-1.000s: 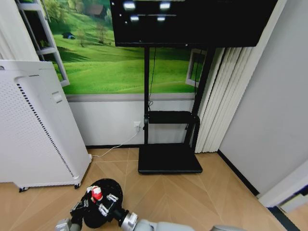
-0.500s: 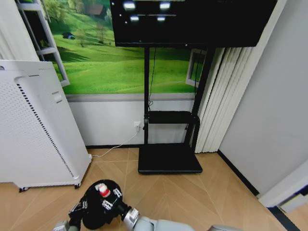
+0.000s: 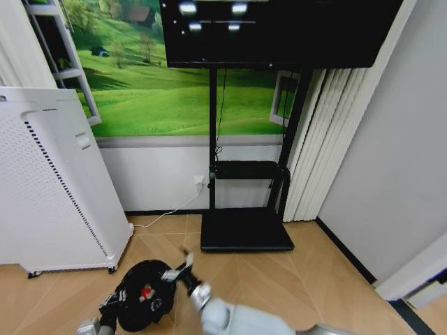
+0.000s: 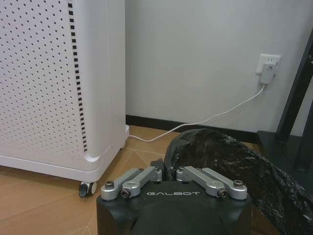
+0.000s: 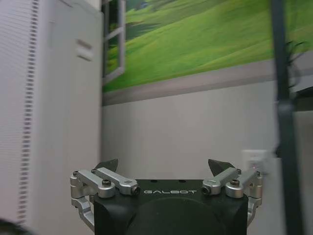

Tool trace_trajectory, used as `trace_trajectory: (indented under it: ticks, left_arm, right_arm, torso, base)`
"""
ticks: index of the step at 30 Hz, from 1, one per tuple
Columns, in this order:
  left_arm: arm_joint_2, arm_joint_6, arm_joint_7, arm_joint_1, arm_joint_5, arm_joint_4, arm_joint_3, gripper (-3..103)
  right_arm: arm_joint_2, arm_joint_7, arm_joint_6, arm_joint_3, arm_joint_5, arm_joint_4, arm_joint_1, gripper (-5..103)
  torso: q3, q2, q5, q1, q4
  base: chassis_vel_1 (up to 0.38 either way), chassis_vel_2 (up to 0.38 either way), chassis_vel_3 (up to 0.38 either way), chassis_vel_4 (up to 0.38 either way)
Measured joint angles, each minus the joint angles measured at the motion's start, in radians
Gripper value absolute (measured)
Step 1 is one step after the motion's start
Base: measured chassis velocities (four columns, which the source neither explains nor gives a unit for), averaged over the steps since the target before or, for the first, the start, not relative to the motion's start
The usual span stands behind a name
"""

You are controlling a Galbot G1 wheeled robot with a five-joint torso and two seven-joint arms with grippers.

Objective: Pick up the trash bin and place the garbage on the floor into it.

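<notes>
Low on the herringbone wood-look floor (image 3: 293,279), just in front of the tall white perforated appliance (image 3: 49,181): the trash bin (image 3: 143,301), small, round and black, lined with a crinkled, glossy black plastic bag (image 4: 230,156). Inside it, a red-and-white piece of garbage (image 3: 146,292) lying against the dark liner. Left gripper (image 4: 166,172) at the bin's near rim, metal linkages drawn together and fingertips pinched on the bag-covered edge. Right gripper (image 5: 165,166) just beside the bin's far-right rim, lifted and pointed toward the wall, black pointed fingertips spread wide with nothing between them; seen from the head as a blurred silver-and-black shape (image 3: 183,269). Behind, a smooth white wall with a socket (image 4: 268,66) and a white cable (image 4: 205,122) trailing to the floor, a black stand base (image 3: 244,230), and a green meadow mural (image 3: 167,84).
</notes>
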Motion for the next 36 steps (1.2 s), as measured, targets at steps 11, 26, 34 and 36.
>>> trace_trajectory:
  ticks: [11, 26, 34, 36]
  left_arm:
    - [0.107, 0.002, -0.008, -0.13, -0.067, 0.056, 0.075, 7]
    - [0.163, 0.003, -0.004, -0.167, -0.091, 0.075, 0.111, 7]
    - [0.167, -0.001, 0.002, -0.174, -0.095, 0.08, 0.12, 7]
    - [0.167, -0.001, 0.002, -0.176, -0.095, 0.082, 0.123, 7]
  right_arm:
    - [-0.256, 0.011, 0.005, 0.559, -0.007, -0.006, -0.311, 100]
    - [-0.188, -0.037, 0.074, 0.989, -0.097, -0.104, -0.728, 100]
    - [-0.092, -0.073, 0.083, 1.075, -0.135, -0.128, -0.858, 100]
    - [-0.086, -0.083, 0.094, 1.075, -0.143, -0.146, -0.865, 100]
  torso:
    - [0.0, 0.0, 0.0002, 0.0, -0.0017]
    - [0.0, 0.0, 0.0, 0.0, -0.0004]
    - [0.0, 0.0, -0.0002, 0.0, -0.0003]
    - [0.0, 0.0, -0.0002, 0.0, -0.0003]
  base:
    - [0.0, 0.0, 0.0, 0.0]
    - [0.0, 0.0, 0.0, 0.0]
    - [0.0, 0.0, 0.0, 0.0]
    - [0.0, 0.0, 0.0, 0.0]
